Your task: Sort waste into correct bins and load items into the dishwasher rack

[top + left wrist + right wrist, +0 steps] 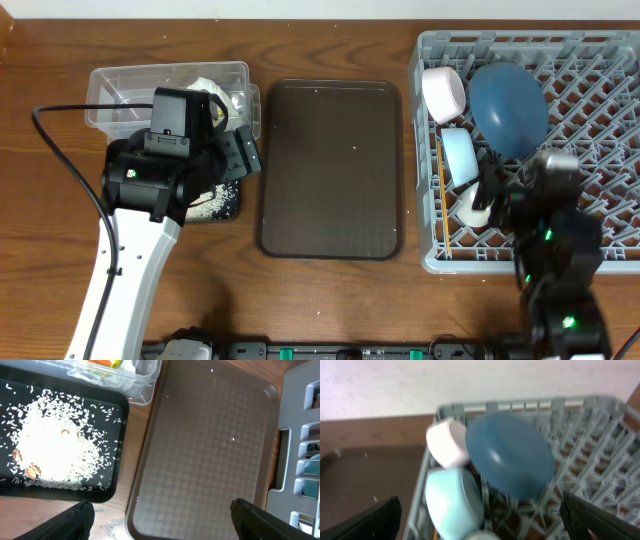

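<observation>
Left claw released over brown tray; rice lies left of it in black bin. I read right claw released, pale blue bowl ahead.

White-shelled left arm, black joints and cable; black right arm, green lights; dark fingers.

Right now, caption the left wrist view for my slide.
Rice heaped in the black tray-bin, clear tub beside it, brown serving tray alongside, open left gripper above.
</observation>
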Available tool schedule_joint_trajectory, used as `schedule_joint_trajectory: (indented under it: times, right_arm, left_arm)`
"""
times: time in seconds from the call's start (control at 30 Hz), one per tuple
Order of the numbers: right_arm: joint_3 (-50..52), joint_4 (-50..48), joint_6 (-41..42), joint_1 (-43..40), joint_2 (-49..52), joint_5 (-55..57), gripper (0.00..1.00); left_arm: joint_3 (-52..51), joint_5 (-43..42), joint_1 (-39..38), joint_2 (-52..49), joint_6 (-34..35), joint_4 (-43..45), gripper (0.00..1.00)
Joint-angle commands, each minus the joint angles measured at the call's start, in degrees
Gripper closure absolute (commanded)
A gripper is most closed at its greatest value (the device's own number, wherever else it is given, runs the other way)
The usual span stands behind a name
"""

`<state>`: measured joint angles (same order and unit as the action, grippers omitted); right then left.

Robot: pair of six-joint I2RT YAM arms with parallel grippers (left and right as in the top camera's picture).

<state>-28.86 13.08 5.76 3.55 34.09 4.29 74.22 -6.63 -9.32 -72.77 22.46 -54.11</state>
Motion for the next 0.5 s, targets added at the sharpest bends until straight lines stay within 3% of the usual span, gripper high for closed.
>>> schedule_joint_trajectory:
  times: [0.0, 0.2, 0.47]
  right_arm:
    - [9.73, -2.84, -0.68, -0.52, -8.11, -1.60, 0.01]
    - [21.86, -7.06, 0.00, -0.48, -20.94, -2.86, 0.01]
    - [27.91, -7.98, -0.02, -0.48, -28.28, -2.89, 0.01]
  left_arm:
    - [-0.11, 0.72, 0.26, -0.33, -0.37, -0.28, 0.10]
    - [-0.11, 0.72, 0.26, -0.33, -0.37, -0.28, 0.10]
    - [-0.11, 0.72, 0.26, -0.33, -0.37, -0.28, 0.10]
